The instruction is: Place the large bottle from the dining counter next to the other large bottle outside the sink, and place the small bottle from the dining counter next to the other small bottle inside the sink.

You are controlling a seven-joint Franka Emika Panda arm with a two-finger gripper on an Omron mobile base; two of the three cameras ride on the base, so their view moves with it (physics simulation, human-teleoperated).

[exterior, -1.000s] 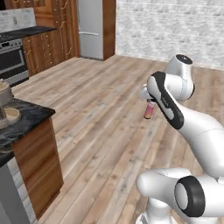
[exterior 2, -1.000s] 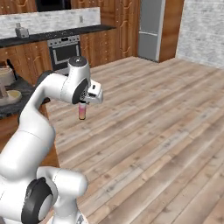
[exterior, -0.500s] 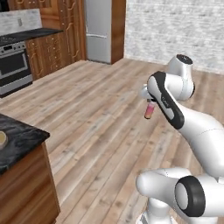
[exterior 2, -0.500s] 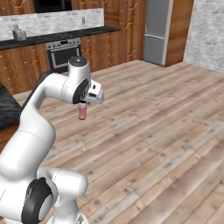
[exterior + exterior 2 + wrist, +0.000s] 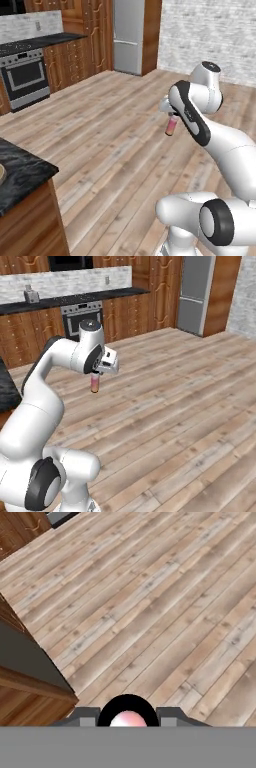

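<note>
My gripper hangs in mid-air above the wooden floor, shut on the cap end of the small bottle. The bottle is pale pink and hangs upright below the fingers. In the hand view the bottle sits between the two finger tips at the bottom, its pink body seen end-on inside a dark ring. A black-topped counter corner with a wooden front lies at the lower left of the left base view. The sink and the large bottles are out of view.
Against the back wall stand wooden cabinets with a dark countertop, a steel oven and a grey fridge. Open plank floor stretches ahead. A counter's dark top and wooden edge show at left in the hand view.
The whole scene has shifted: the base has turned, so the oven and fridge slid right in the left base view and the counter moved off to the left. The bottle stays in the grip.
</note>
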